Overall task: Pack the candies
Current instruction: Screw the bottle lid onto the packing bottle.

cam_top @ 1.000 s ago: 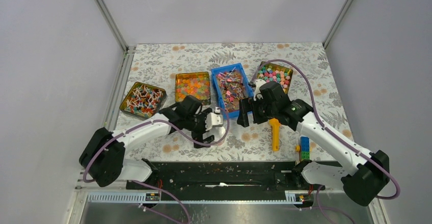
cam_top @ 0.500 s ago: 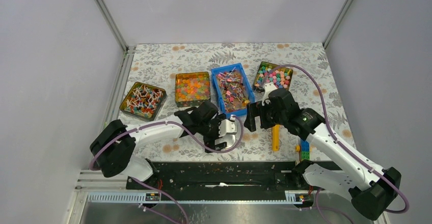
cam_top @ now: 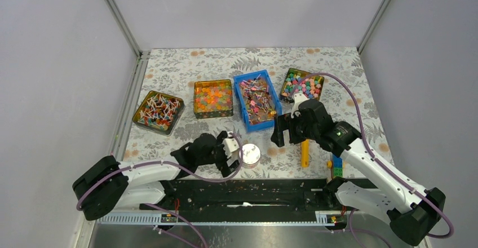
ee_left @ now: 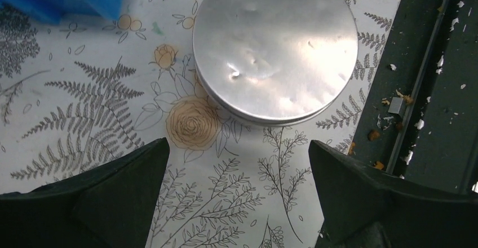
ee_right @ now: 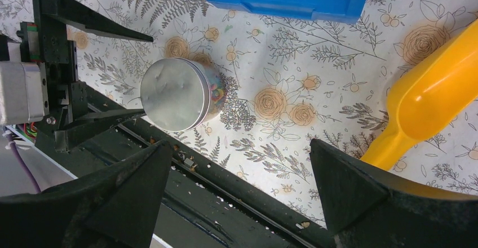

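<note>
The candies [cam_top: 256, 97] are tiny twist-wrapped sweets filling the blue bin [cam_top: 243, 84] at mid-table; the right wrist view catches the bin's near wall [ee_right: 282, 3]. A small round jar with a silver lid [cam_top: 250, 154] stands near the table's front edge, and sweets show through its side [ee_right: 214, 90]. My left gripper [cam_top: 235, 155] is open just left of the jar, not touching it; the lid [ee_left: 275, 48] lies ahead of its empty jaws [ee_left: 237, 203]. My right gripper [cam_top: 277, 131] hangs open and empty above the table to the right of bin and jar [ee_right: 239, 191].
A yellow scoop [cam_top: 304, 149] lies right of the jar. Stacked toy blocks [cam_top: 336, 163] stand at the front right. Three metal tins [cam_top: 212, 97] [cam_top: 158, 110] [cam_top: 304, 84] hold other sweets. The black rail [ee_left: 434, 90] runs along the near edge.
The left arm has drawn back toward the near-left. The jar now stands free on the table ahead of its fingers. The right gripper has barely shifted.
</note>
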